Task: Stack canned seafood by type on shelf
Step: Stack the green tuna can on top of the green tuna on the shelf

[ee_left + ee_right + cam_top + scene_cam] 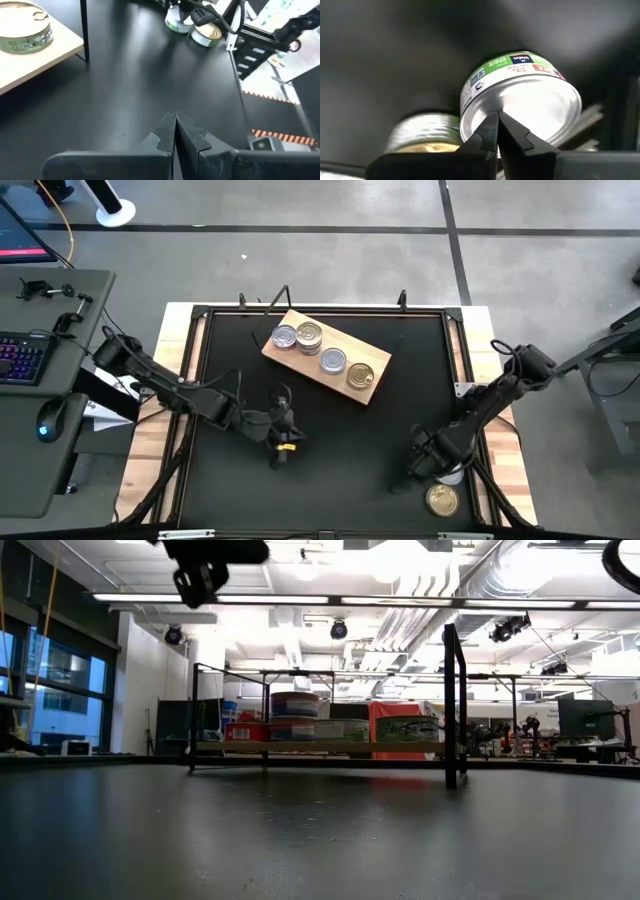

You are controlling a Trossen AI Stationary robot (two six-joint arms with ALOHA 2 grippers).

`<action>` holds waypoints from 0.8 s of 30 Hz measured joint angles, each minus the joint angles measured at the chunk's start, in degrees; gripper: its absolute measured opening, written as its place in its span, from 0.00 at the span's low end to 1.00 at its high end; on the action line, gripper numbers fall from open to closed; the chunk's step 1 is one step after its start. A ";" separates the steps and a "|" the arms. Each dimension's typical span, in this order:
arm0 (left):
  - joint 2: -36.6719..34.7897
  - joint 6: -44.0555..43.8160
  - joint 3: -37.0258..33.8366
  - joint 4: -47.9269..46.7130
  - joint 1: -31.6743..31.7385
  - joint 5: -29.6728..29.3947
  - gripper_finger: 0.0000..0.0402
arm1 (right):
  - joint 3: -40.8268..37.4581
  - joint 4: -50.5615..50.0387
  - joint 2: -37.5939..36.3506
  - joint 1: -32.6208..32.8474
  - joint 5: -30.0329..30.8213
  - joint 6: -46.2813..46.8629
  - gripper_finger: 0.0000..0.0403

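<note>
The shelf (pixel 325 356) is a light wooden plank lying slantwise on the far half of the black table. Several tins rest on it: silver lids (pixel 284 337) (pixel 333 361) and gold lids (pixel 309 334) (pixel 361 374). In the low view one tin (pixel 295 704) sits on top of another. Two more tins stand at the table's near right corner, a silver one (pixel 520 95) with a green label and a gold one (pixel 441 500). My right gripper (pixel 497 125) is shut, with its tips at the silver tin. My left gripper (pixel 175 127) is shut and hovers over mid-table (pixel 280 435). My right gripper has its shut fingertips (pixel 489 131) in front of the silver tin's flat face (pixel 530 112), coming slanting from above. I cannot tell whether they touch it. The tin stands next to the gold tin (pixel 425 136).
A black frame rail (pixel 452 350) with upright posts (pixel 452 705) borders the table. Bare black tabletop (pixel 340 470) lies between the two grippers. A desk with a keyboard (pixel 25 360) and a mouse stands beyond the table's left edge.
</note>
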 joint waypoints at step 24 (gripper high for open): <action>-3.36 -6.49 0.02 -10.65 -6.00 -13.63 0.00 | 2.77 41.04 10.10 -19.85 22.48 -18.75 0.00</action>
